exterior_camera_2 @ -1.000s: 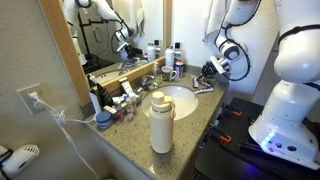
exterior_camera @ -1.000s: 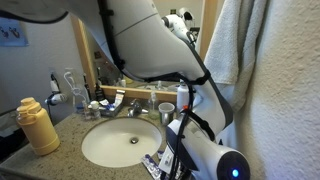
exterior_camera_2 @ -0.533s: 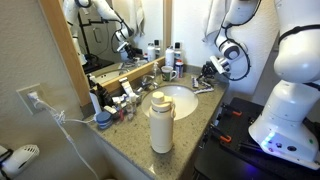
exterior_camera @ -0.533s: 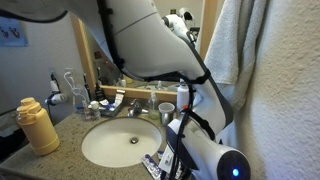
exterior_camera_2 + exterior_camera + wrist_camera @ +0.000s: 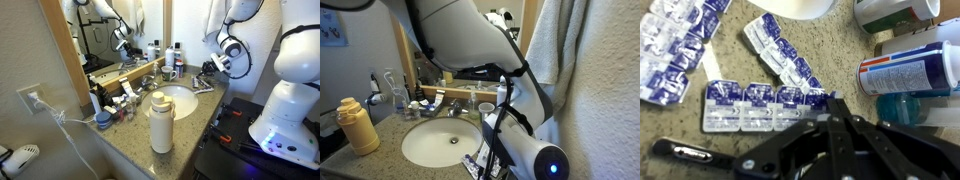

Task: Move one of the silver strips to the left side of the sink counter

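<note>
Two silver strips with blue-purple print lie on the speckled sink counter in the wrist view: one at the top left, one slanted in the middle; a third, level, is held up in my gripper. My gripper has its fingers together, pinched at the right end of the level strip. In both exterior views the gripper is low over the counter, beside the round white basin.
A black-handled razor lies near the strips. A blue can and a teal bottle stand close to the gripper. A yellow bottle, the chrome faucet, toiletries along the mirror and a hanging towel are around.
The arm has shifted only slightly; the gripper stays low beside the basin, and the strips on the counter look unmoved.
</note>
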